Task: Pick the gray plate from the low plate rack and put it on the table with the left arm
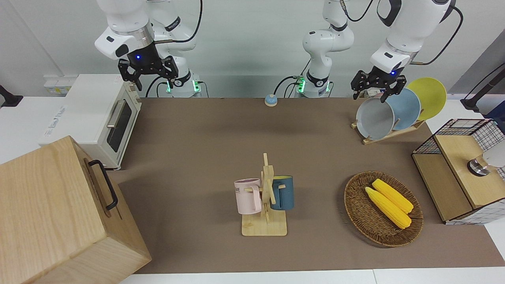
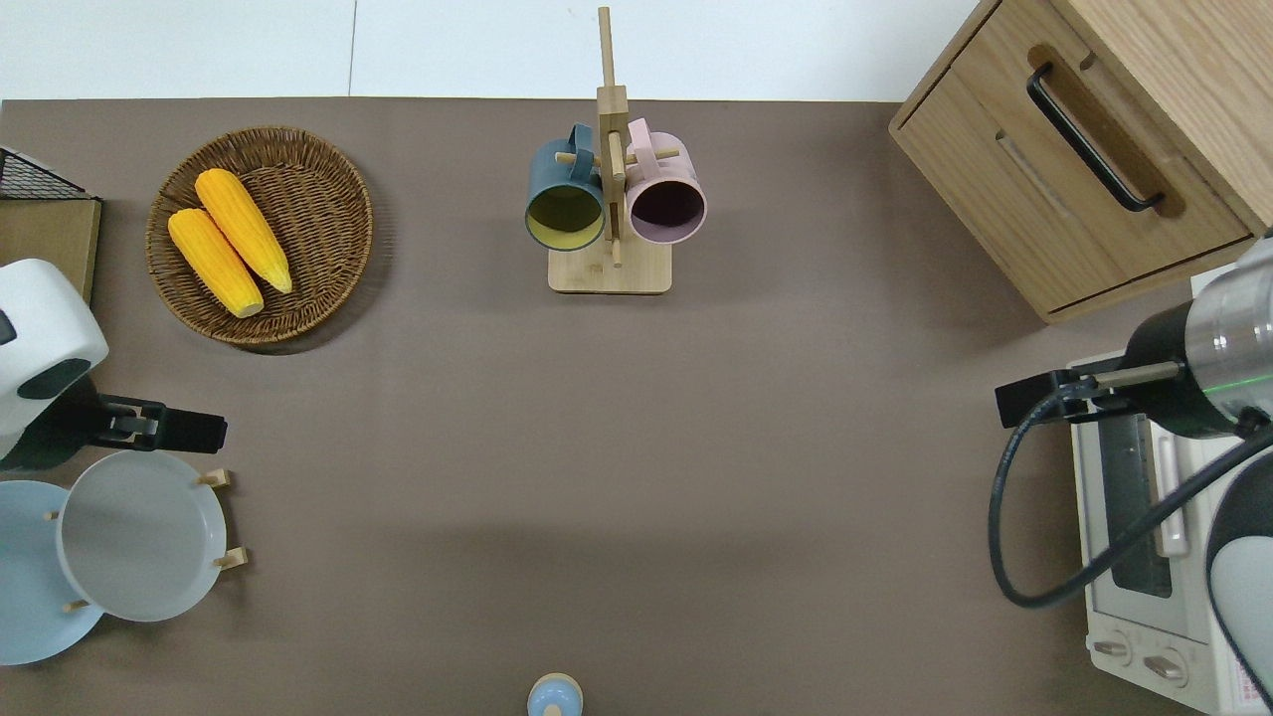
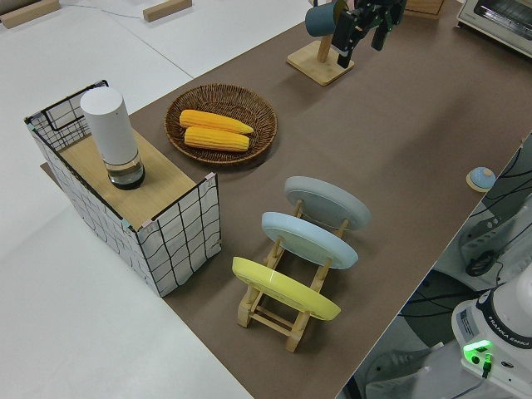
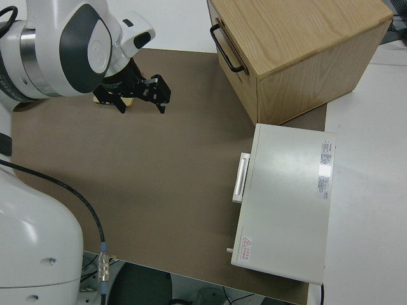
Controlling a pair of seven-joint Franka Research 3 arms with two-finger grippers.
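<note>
The gray plate point(image 1: 375, 118) leans in the low plate rack point(image 1: 388, 134) just beside the light blue plate point(image 1: 406, 108), the left pincer point(image 1: 378, 90) spread above its rim, so a skewed descent could knock either plate onto the counter point(image 1: 221, 142).

Gray plate point(image 2: 139, 537) in low plate rack point(image 3: 283, 312), nearest to robots.

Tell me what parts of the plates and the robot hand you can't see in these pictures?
- Yellow plate: outside the overhead view's edge.
- Light blue plate: cut off by the overhead edge, partly covered by the gray plate.
- Left gripper: in the left side view, the edge cuts off its upper part.
</note>
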